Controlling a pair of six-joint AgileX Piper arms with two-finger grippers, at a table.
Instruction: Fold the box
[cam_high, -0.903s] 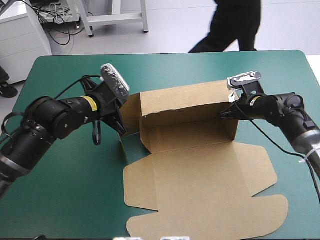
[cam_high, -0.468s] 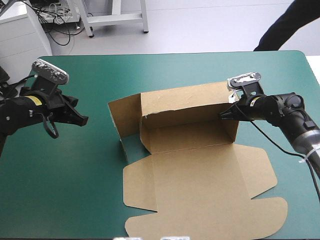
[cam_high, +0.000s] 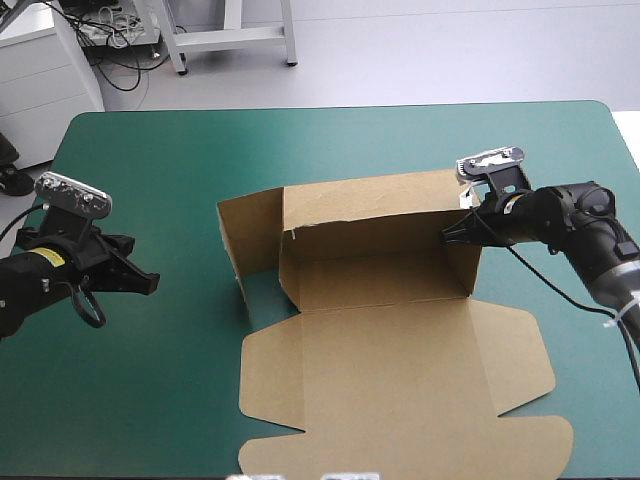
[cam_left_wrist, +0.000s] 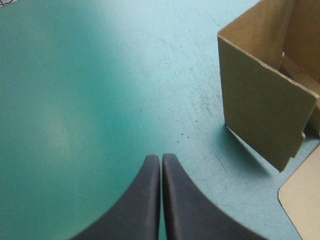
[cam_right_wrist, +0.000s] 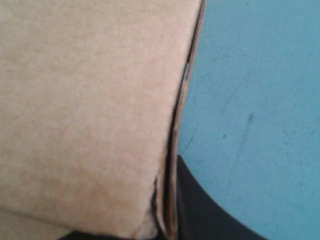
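One finger of my right gripper (cam_high: 447, 235) hides behind the box (cam_high: 380, 370) wall it pinches. The box sits mid-table, walls up, lid flat. My left gripper (cam_left_wrist: 161, 157) has its fingers together, well away. Its arm's yellow label (cam_high: 47, 258) is too small to read.

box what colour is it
The box is plain brown; the high view shows it best.

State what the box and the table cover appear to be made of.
The box: brown cardboard, matte and fibrous; its cut edge in the right wrist view shows layers, likely corrugated. The teal-green cover: smooth mat, perhaps rubber or vinyl, with a soft sheen and fine scuff marks; exact material unclear.
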